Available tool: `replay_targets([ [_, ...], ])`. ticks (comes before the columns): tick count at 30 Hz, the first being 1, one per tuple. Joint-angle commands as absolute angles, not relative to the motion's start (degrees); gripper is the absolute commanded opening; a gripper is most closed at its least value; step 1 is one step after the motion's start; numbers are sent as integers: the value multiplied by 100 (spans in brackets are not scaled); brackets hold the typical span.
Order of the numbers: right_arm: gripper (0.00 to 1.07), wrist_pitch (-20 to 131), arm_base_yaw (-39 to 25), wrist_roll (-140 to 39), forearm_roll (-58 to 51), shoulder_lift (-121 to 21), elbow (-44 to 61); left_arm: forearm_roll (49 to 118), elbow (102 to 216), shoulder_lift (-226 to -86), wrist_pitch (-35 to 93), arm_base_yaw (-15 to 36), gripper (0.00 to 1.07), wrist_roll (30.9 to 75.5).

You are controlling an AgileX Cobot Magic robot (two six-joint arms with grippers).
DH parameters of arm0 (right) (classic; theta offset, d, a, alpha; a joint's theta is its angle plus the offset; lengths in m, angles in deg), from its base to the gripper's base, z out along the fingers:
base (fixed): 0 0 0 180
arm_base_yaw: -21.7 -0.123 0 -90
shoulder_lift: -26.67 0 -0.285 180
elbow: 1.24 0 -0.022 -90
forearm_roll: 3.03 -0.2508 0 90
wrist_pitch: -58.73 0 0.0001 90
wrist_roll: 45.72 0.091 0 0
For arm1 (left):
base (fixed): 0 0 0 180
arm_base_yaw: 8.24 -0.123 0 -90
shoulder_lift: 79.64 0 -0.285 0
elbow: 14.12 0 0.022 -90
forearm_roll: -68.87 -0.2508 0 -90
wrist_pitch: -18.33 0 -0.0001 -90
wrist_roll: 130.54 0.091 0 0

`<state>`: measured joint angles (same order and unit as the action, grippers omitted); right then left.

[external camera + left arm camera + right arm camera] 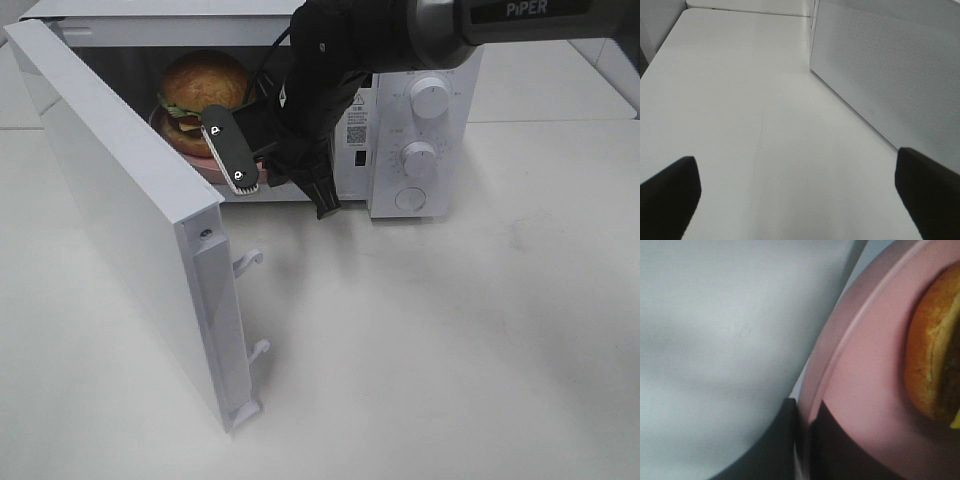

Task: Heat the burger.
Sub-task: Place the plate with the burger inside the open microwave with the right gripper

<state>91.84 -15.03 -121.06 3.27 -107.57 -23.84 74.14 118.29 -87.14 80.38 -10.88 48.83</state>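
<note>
Burger [205, 85] sat on pink plate [185, 148] inside microwave [425, 150], w/ door [120, 210] standing wide open at left. Right hand [805, 447], in the opening, was pinched shut on the plate's rim, its arm blocking part of the cavity. Left hand [797, 192] hung over desk [765, 100] beside microwave's outer wall, spread wide, holding nothing.

You see the burger [203, 85] sitting on the plate [205, 163], inside the microwave [452, 150] on the table [450, 350]. Its door [110, 200] sticks out to the left (toward the front). 2 knobs [430, 98] sit right of the opening.
</note>
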Motion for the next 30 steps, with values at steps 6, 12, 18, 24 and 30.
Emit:
replay_targets([
  [6,0,8949,-1514,-11865,493,-11198,-3237,7437,11817,-8622,7958,-1099,98,4894],
  [12,1,8995,-1514,-11734,493,-11542,-3719,7437,11817,-8622,7958,-1099,98,4894],
  [18,2,9035,-1503,-11579,505,-11857,-4148,7437,11817,-8622,7958,-1099,98,4894],
  [24,9,9030,-1497,-11447,499,-11932,-4166,7437,11817,-8622,7958,-1099,98,4894],
  [30,22,9018,-1497,-11252,637,-11932,-4166,7437,11817,-8622,7958,-1099,98,4894],
])
